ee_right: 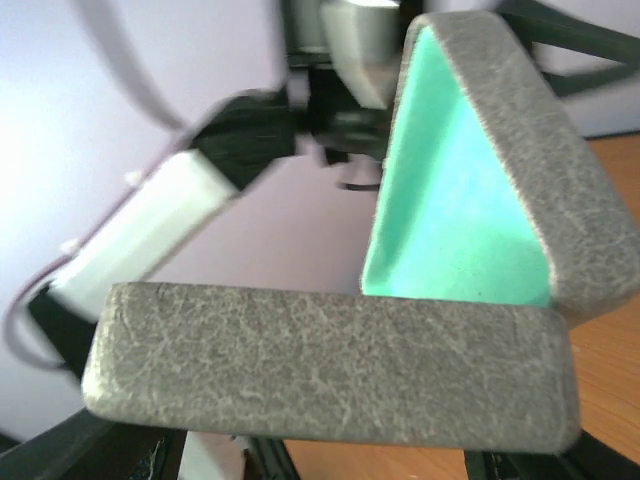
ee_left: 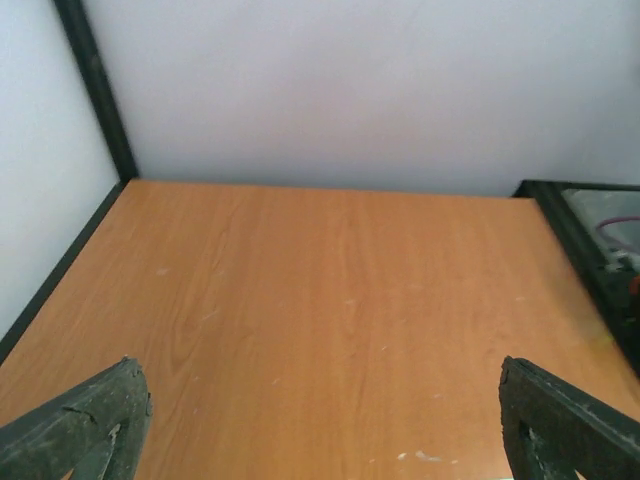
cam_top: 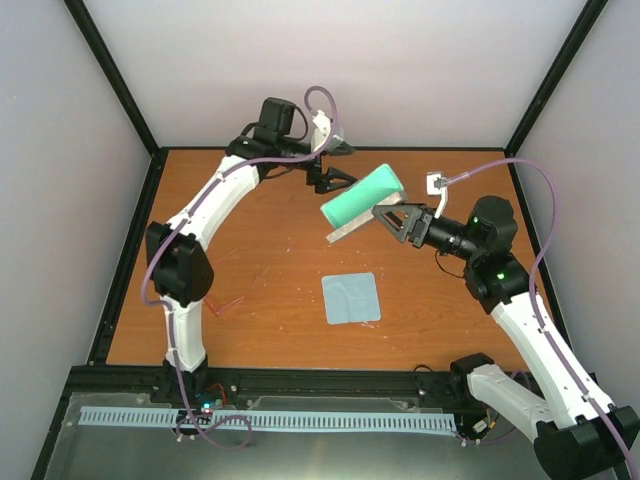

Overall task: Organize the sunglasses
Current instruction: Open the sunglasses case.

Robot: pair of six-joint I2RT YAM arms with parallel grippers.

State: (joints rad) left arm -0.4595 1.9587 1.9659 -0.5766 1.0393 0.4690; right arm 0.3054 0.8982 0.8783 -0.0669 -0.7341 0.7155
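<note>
My right gripper (cam_top: 388, 219) is shut on the grey flap of the open grey case (cam_top: 361, 200) and holds it tilted above the table, its green lining showing. In the right wrist view the case (ee_right: 330, 375) fills the frame, with the green lining (ee_right: 450, 220) above the flap. My left gripper (cam_top: 333, 180) is open and empty at the back of the table, just left of the case. Its fingers (ee_left: 85, 425) stand wide apart over bare wood. Thin red-pink lines by the left arm look like the sunglasses (cam_top: 228, 302), partly hidden by the arm.
A light blue square cloth (cam_top: 351, 298) lies flat at the table's middle front. Black frame posts and pale walls close in the orange table (cam_top: 280, 250). The left arm shows blurred behind the case in the right wrist view.
</note>
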